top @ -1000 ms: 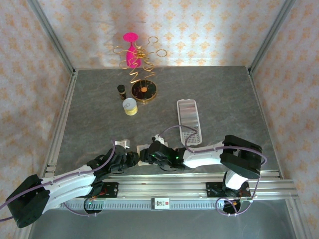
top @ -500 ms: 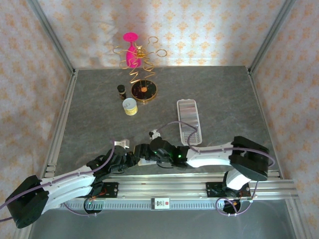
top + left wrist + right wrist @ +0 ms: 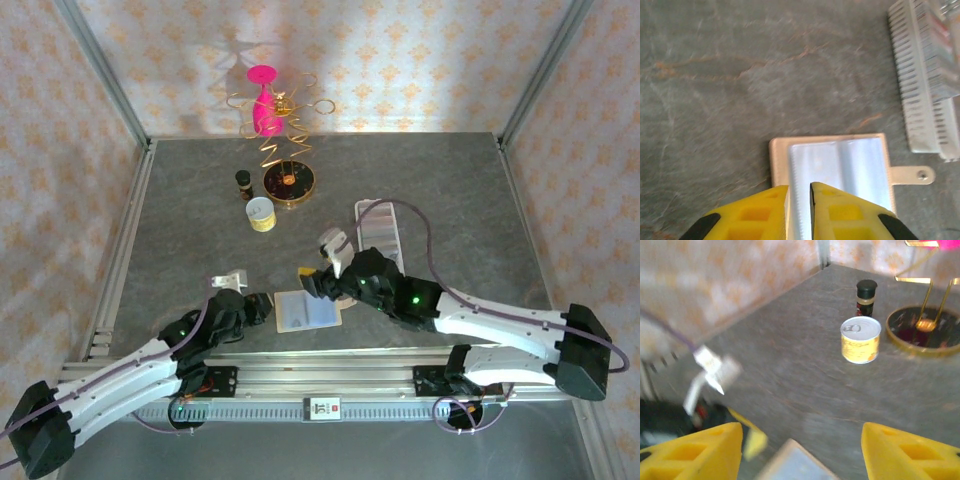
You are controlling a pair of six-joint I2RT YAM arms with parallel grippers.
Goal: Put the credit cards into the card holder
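Note:
A small beige wallet [image 3: 284, 322] lies flat near the front edge, with clear plastic sleeves showing in it. From the left wrist the sleeves are seen close up. My left gripper [image 3: 258, 305] sits at the wallet's left edge. Its yellow fingers [image 3: 850, 212] are nearly shut over the sleeves, with a thin slit between them and nothing clamped. Just beyond the wallet hangs my right gripper [image 3: 315, 283], its jaws wide apart and empty. The white basket lies farther right, partly behind the right arm. Its ribbed side [image 3: 920, 85] is seen from the left wrist.
Back left stand a yellow can [image 3: 260, 213], a dark-capped bottle [image 3: 243, 181], a round gold dish [image 3: 289, 181] and a gold wire stand with a pink goblet [image 3: 264, 100]. An aluminium rail [image 3: 350, 372] runs along the near edge.
My right arm lifted off the wallet and swung back toward the middle of the table, its jaws widening. The wallet is now uncovered. My left gripper drew back slightly left.

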